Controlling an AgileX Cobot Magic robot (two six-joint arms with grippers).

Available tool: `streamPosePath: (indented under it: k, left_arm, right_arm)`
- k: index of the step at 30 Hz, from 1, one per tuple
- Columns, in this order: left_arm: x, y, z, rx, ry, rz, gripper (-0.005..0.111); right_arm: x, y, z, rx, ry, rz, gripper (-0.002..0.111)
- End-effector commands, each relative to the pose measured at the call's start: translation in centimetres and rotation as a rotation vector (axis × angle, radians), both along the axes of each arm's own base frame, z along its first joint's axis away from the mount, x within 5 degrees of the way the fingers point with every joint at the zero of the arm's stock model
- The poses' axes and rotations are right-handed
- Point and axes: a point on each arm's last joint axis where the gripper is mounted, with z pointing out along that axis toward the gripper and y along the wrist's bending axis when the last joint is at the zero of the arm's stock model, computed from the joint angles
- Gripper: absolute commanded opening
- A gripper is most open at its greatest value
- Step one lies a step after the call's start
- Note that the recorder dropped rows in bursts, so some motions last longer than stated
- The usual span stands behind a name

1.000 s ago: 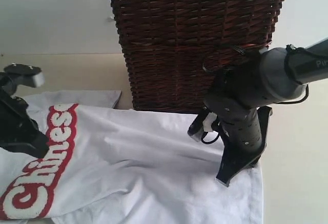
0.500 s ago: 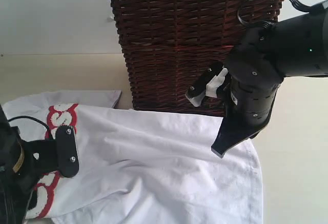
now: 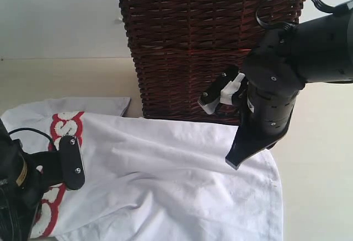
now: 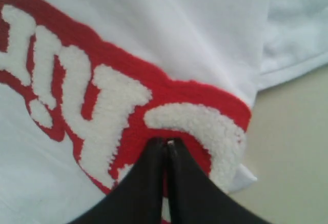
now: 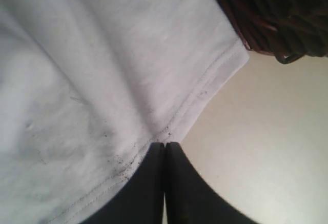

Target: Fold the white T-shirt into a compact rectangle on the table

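Find the white T-shirt (image 3: 165,175) spread out on the table (image 3: 320,197), right in front of the dark basket (image 3: 187,48), w/ its long way going left to right in the exterior view: red-and-white lettering (image 4: 102,96) at the left end, hem (image 5: 205,88) at the right end. Look at the right gripper (image 5: 164,144): pressed tight together above the hem, near the corner by the basket, w/ the cloth lying flat below the tips. Looks like no pinch on the hem. Then look at the left gripper (image 4: 165,142): pressed tight together too, tips down on the red part of the lettering, close to an edge of the shirt and bare table. Can't tell abt cloth between those tips. So, from the right gripper, nearly all the shirt off to the left; from the left gripper, nearly all of it off to the right. Prob. means bringing the hem end across twd the lettering end, along the long way, w/ the right gripper as the nearer one for that corner. Not folded yet: one wide flat sheet w/ soft wrinkles in the middle.
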Motion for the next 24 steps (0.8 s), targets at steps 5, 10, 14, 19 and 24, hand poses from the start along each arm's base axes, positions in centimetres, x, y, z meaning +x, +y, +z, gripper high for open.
streamPosePath:
  k: [5,10,14,19,24]
  left_arm:
    - [1.0,0.2,0.6,0.036,-0.050,-0.044,0.000]
    - [1.0,0.0,1.6,0.003,-0.046,0.025,0.012]
    - [0.1,0.4,1.0,0.021,0.012,0.052,0.061]
    - [-0.9,0.6,-0.1,-0.012,0.044,0.029,0.079]
    - [-0.7,0.5,-0.6,-0.053,-0.025,-0.033,0.065]
  right_arm:
    - [0.0,-0.1,0.2,0.009,-0.007,0.004,0.000]
    - [0.0,-0.1,0.2,0.011,-0.010,0.007,0.000]
    - [0.0,-0.1,0.2,0.011,-0.010,0.007,0.000]
    - [0.0,-0.1,0.2,0.013,-0.007,0.004,0.000]
    - [0.0,-0.1,0.2,0.014,-0.006,0.003,0.000]
